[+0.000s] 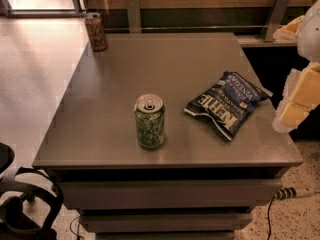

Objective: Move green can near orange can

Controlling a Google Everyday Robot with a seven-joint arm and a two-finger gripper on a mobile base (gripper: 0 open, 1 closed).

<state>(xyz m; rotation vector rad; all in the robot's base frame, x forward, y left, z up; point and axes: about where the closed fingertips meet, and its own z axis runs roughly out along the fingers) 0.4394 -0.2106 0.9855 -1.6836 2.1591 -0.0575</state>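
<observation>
The green can (149,122) stands upright near the front edge of the grey table (110,99); it has a green and white label and a silver top with a pull tab. The orange can (96,31) stands upright at the table's far left corner, well apart from the green can. My gripper (298,100) shows as a pale white and yellowish shape at the right edge of the view. It hangs beside the table's right side, away from both cans, and holds nothing that I can see.
A dark blue chip bag (226,102) lies on the right half of the table, between the green can and my arm. A black chair (22,204) sits at the lower left. A wall ledge with metal brackets (133,13) runs behind the table.
</observation>
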